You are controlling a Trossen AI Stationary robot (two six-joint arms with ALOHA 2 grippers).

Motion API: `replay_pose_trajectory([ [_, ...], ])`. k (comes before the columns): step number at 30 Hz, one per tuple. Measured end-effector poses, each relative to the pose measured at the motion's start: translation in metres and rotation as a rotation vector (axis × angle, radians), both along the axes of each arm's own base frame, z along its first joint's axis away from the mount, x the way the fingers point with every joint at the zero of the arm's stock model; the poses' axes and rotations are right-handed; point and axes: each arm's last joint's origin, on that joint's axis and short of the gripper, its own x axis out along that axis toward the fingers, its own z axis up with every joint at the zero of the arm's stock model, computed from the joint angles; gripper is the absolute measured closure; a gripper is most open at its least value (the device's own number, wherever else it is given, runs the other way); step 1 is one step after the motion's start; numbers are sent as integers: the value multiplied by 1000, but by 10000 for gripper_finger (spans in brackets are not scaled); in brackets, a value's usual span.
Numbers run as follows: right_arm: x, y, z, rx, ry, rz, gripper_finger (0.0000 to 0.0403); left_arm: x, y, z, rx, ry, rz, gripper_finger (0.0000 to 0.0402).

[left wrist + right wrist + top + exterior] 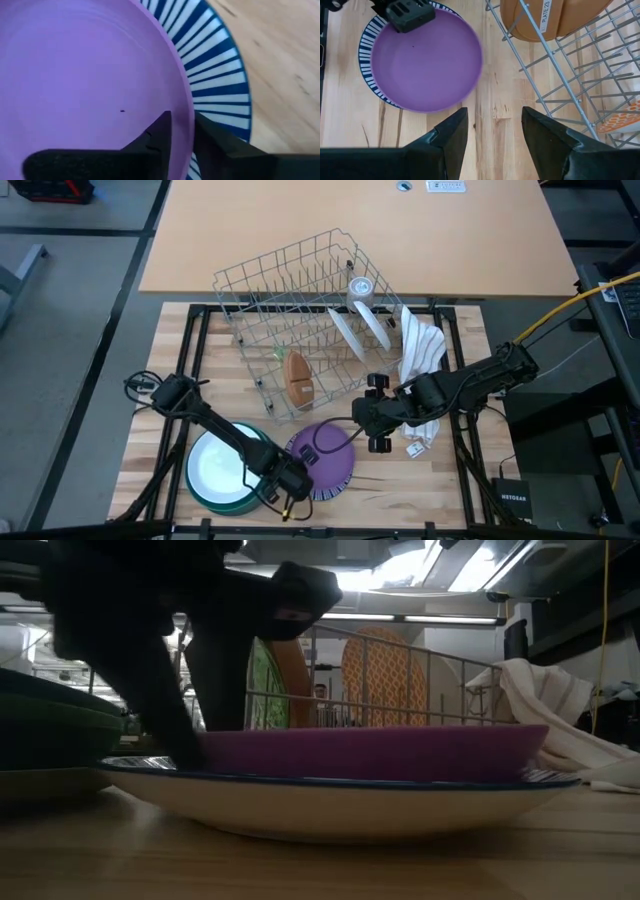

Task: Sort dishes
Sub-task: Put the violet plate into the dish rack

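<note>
A purple plate [325, 455] lies inside a blue-striped white plate [337, 491] near the table's front edge. My left gripper [290, 480] is at the purple plate's left rim, closing on it. My right gripper [378, 412] hovers open and empty to the right of and beyond the purple plate, between it and the wire rack [300, 310]. In the rack a brown plate [297, 378] and two white plates [362, 330] stand on edge. A stack with a white plate on top of green and teal ones [215, 465] sits to the left. My left gripper straddles the purple plate's rim [186, 107] at the plate's left side, one finger [157, 137] inside the plate and one [215, 142] outside. The fingers come from above, slanting down. The plate sits level in the striped plate [215, 70].
A white striped cloth [420, 355] hangs over the rack's right end. An orange-patterned plate [385, 670] and a clear green one [265, 680] also stand in the rack. Bare wood lies to the right of the striped plate, under my right gripper [492, 125].
</note>
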Motion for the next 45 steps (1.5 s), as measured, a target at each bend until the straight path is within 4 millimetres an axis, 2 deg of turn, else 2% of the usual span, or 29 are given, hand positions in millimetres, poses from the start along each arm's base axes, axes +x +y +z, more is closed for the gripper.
replay_pose_trajectory([
  [4, 0, 0, 0, 0, 0, 0, 212, 1, 1, 0, 4, -6, 6, 392],
  [10, -1, 0, 0, -4, 9, 1, 212, 1, -7, 3, 16, -76, 60, 397],
  [14, -2, 0, 0, 1, 25, 6, 212, 4, -16, 14, 4, -163, 139, 398],
  [18, -6, 1, -2, 32, 78, 55, 212, 8, -22, 27, -78, -208, 242, 399],
  [21, -10, 13, -2, 32, 89, 153, 212, 11, -23, 34, -134, -224, 316, 400],
  [26, -21, 46, 1, 41, 33, 306, 212, 17, -25, 46, -210, -249, 397, 400],
  [33, -30, 90, -9, 103, -113, 434, 212, 24, -30, 69, -289, -285, 394, 401],
  [38, -31, 100, -30, 93, -149, 447, 212, 27, -32, 82, -298, -309, 356, 401],
  [45, -30, 100, -55, 72, -135, 438, 212, 30, -32, 90, -337, -309, 337, 401],
])
